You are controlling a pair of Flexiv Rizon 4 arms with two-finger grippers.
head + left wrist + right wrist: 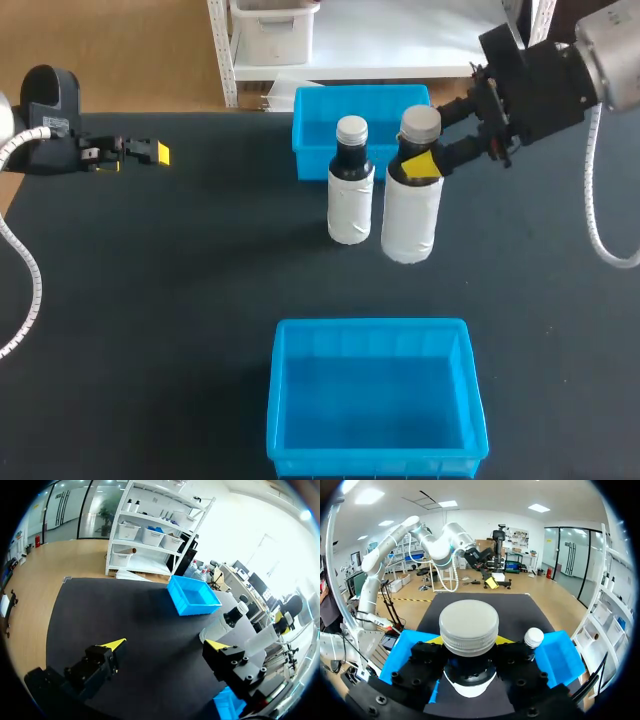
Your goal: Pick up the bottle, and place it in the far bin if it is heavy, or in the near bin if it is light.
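- Step in hand, by judgement: grasp made, weight not yet sorted out. Right pincer (420,155) pinching the bottle (411,215) at the neck, just under its grey cap, with a yellow tip on either side in the right wrist view.
- Bottle upright between the far bin (312,150) and the near bin (370,325), much nearer the far one. Cannot tell if lifted off the worktop (180,280) or resting on it.
- Next, most likely: lift straight up and feel the load, then carry to the far bin if heavy or to the near bin if light. Calls for a firm hold, being gripped high with the white-wrapped body hanging below.
- Mind the second bottle (351,195), upright just beside the held one on its left, apart but close. Risk of tipping it with any sideways swing.
- Far bin's front wall right behind both bottles, so height needed before crossing its rim.
- Open dark worktop toward the near bin, with nothing standing in between. Looks the easier path.
- Left pincer (140,153) spread and holding nothing, well apart at the worktop's far left. No hindrance to either route.
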